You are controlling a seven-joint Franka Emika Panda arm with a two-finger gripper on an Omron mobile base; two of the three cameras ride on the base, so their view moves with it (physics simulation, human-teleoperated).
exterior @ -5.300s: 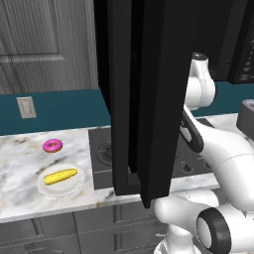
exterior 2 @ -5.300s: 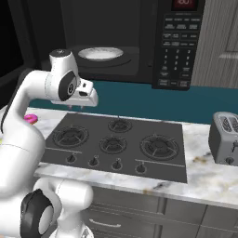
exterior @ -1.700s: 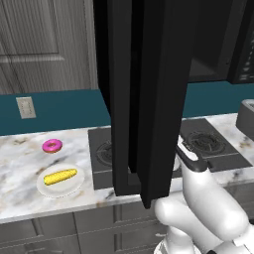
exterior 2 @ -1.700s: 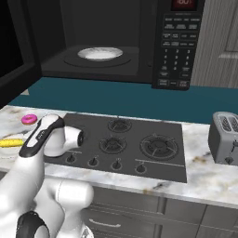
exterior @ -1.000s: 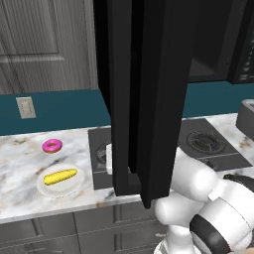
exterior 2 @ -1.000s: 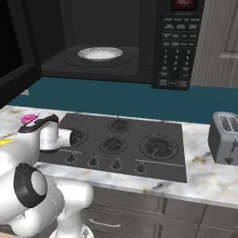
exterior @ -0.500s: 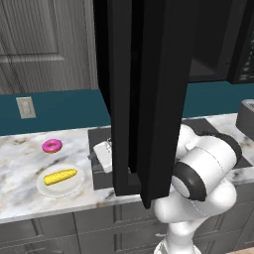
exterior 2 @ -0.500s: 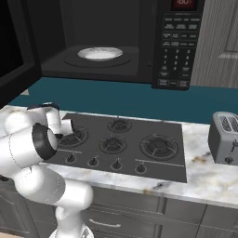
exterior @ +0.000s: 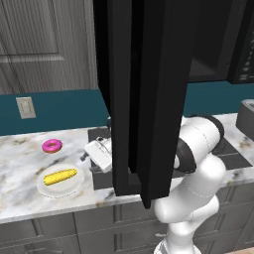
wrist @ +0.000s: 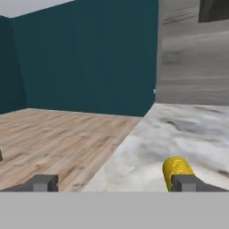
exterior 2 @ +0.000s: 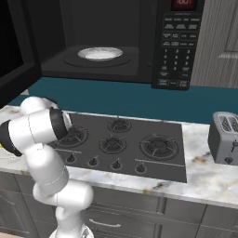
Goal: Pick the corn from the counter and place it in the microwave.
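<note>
**Approach to the corn: the hand low over the counter, jaws wide**

Nearest the onlooker, the white arm bends leftward from its base, its forearm passing behind the hanging black door of the microwave. The gripper emerges to the left of that door, low over the counter, and points towards the white plate. Its two finger tips stand far apart, fully spread, with nothing between them.

The corn lies on the plate, its long axis running roughly left to right and slightly tilted. It is near the gripper but apart from it. In the hand view, one end of the cob sits just at the right finger tip, well off the midline of the jaws, and the hand looks almost level along the marble.

Judged from this, the step in hand is the approach before the grasp. To do it well, the hand probably needs to pitch downward and shift so that the cob lies centred between the fingers, with the jaws closing across its narrow width, not along its length. A descent too far to one side risks nudging the cob so that it rolls on the plate.

Beyond the plate lies a pink donut, well clear of the path. Farther off, the microwave cavity stands open above the stovetop, with a turntable plate inside.
</note>
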